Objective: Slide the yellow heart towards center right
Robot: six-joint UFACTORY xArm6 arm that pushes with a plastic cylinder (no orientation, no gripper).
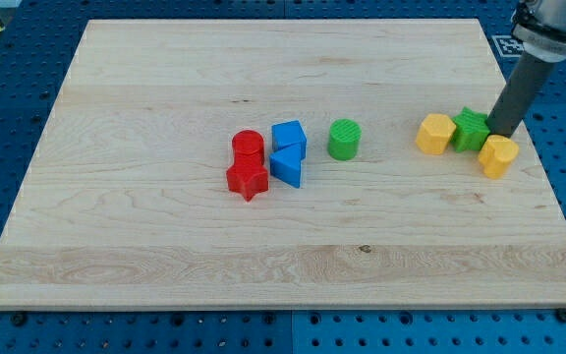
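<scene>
The small yellow heart-shaped block [498, 155] already sits near the view's right edge of the pale wooden counter [165, 236], about mid-height, so I judge the slide nearly done, with at most a nudge left. My tip [500, 135], a plain rod tool with nothing to spread or pinch, touches the heart's upper edge; a green block [472, 129] sits just left of my tip.
</scene>
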